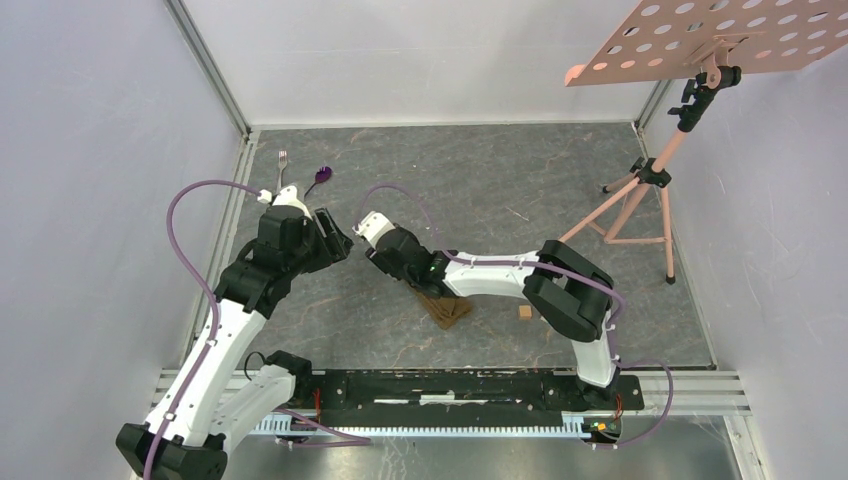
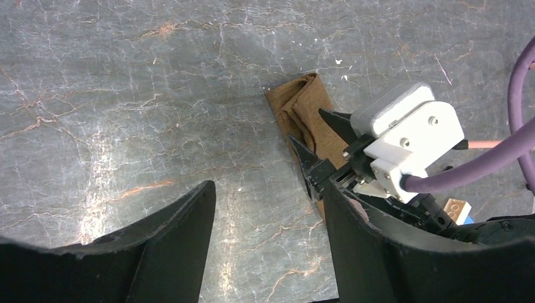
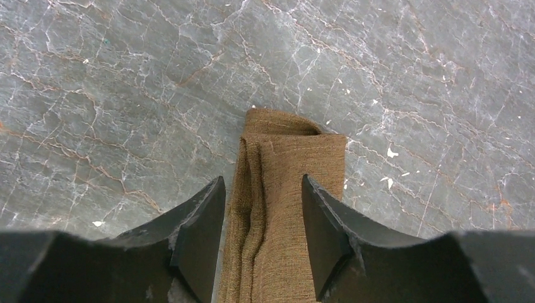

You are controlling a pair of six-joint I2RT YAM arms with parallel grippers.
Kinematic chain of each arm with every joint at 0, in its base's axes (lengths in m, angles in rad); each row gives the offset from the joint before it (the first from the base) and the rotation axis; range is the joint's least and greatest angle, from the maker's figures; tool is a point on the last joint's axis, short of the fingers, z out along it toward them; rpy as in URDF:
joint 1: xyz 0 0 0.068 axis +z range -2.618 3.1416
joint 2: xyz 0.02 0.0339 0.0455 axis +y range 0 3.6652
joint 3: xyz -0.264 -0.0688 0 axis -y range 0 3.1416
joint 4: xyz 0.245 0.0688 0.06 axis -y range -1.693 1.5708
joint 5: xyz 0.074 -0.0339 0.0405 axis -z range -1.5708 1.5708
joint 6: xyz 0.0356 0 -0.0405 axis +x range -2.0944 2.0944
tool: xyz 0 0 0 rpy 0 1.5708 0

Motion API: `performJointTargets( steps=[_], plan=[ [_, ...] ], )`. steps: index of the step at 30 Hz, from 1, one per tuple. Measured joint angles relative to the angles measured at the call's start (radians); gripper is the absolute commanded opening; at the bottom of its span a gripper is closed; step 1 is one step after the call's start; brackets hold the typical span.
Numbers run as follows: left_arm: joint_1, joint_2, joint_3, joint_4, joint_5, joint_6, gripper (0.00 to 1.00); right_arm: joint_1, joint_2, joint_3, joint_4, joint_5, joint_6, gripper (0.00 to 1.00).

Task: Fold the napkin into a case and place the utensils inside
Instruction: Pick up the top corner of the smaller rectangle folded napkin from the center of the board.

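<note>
Counter [image 1: 500,170]: dark grey stone pattern, fine white veins, a few rust-orange streaks, scattered white flecks.
Case [image 3: 284,208]: uniform tan-brown, coarse visible weave, no print.
Fork [image 1: 282,168], upper left of the top view: silver.
Spoon [image 1: 320,178]: purple bowl, dark handle.
Left tool [image 2: 268,186] and right tool [image 3: 263,178]: matte black fingers, pale scuffs along the edges.
Left arm [image 1: 225,340] and right arm [image 1: 490,275]: white links, black joints.
Cables [image 1: 190,235]: purple.
Stand [image 1: 640,195], upper right: salmon pink, black clamps.
Board [image 1: 720,35] on the stand: same pink, regular round holes.
Small block [image 1: 524,312]: light wood tone.
Walls [image 1: 90,150]: pale lilac-white, plain.
</note>
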Motion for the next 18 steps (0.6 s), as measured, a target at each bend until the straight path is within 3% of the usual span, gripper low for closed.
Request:
performJointTargets(
  steps=[7,12,18],
  plan=[
    [0.0,-0.003,0.0,0.0,-0.003,0.0,0.71,0.015,0.025,0.009,-0.007,0.027,-0.001,0.53],
    [0.0,-0.009,0.0,0.0,-0.007,0.0,0.71,0.019,0.031,0.009,-0.006,0.055,-0.001,0.46],
    [0.0,-0.013,0.0,-0.002,-0.007,0.0,0.71,0.019,0.031,0.009,-0.006,0.074,-0.001,0.49]
  ],
)
